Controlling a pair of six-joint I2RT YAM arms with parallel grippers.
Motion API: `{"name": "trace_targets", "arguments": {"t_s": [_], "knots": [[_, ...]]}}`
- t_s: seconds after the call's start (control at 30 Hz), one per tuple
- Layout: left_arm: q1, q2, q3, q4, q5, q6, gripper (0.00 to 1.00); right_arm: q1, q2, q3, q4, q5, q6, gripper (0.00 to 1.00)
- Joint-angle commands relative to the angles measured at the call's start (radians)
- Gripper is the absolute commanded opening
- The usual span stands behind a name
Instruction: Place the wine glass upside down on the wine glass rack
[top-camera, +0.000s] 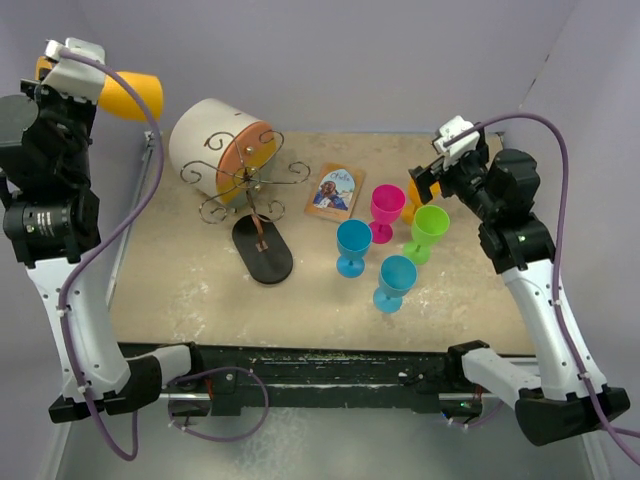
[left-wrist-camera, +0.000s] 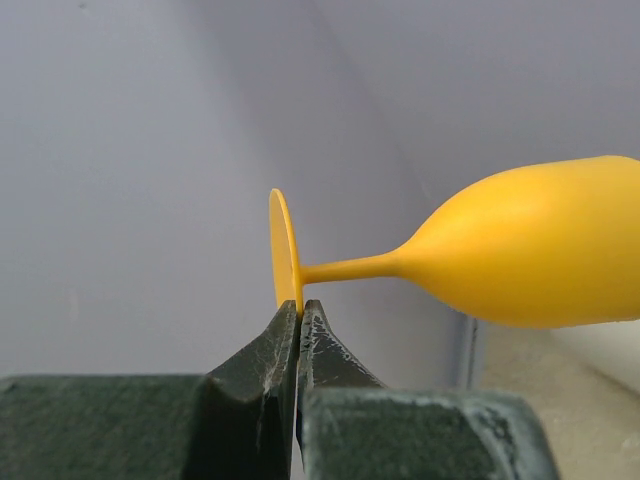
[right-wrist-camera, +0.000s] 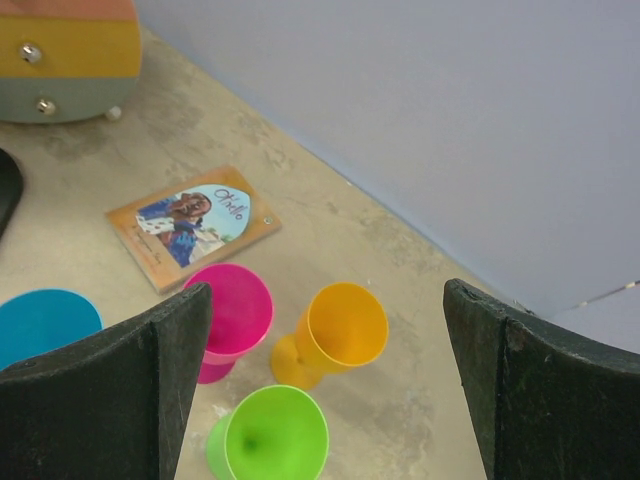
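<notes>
My left gripper (top-camera: 45, 68) is raised high at the far left, shut on the round foot of a yellow-orange wine glass (top-camera: 135, 95). In the left wrist view the gripper (left-wrist-camera: 300, 305) pinches the foot's edge, and the glass (left-wrist-camera: 540, 255) lies on its side with the bowl pointing right. The wine glass rack (top-camera: 250, 185), thin dark wire with scroll arms on a black oval base (top-camera: 263, 250), stands on the table right of and below the held glass. My right gripper (top-camera: 423, 183) is open and empty above the glasses at the right; it also shows in the right wrist view (right-wrist-camera: 325, 290).
A white cylinder with a striped end (top-camera: 215, 145) lies behind the rack. A picture book (top-camera: 335, 190) lies flat mid-table. Upright glasses stand at the right: pink (top-camera: 386, 205), green (top-camera: 430, 225), two blue (top-camera: 352, 240) (top-camera: 396, 275), and an orange one (right-wrist-camera: 345, 325) below my right gripper.
</notes>
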Motion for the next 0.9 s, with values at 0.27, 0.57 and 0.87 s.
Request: {"name": "trace_targets", "arguments": {"t_s": [0.27,0.57,0.87], "knots": [[-0.002,-0.037,-0.274,-0.004,-0.073,0.477,0.0,-0.05,-0.058,-0.091,0.114,-0.017,0.009,1.0],[-0.08,-0.06,-0.358,-0.161,0.084,0.635,0.0,-0.051,-0.05,-0.112,0.118,-0.035,0.007,1.0],[-0.182,-0.023,-0.417,-0.135,0.181,0.76,0.0,-0.058,-0.048,-0.118,0.118,-0.048,0.003,1.0]]}}
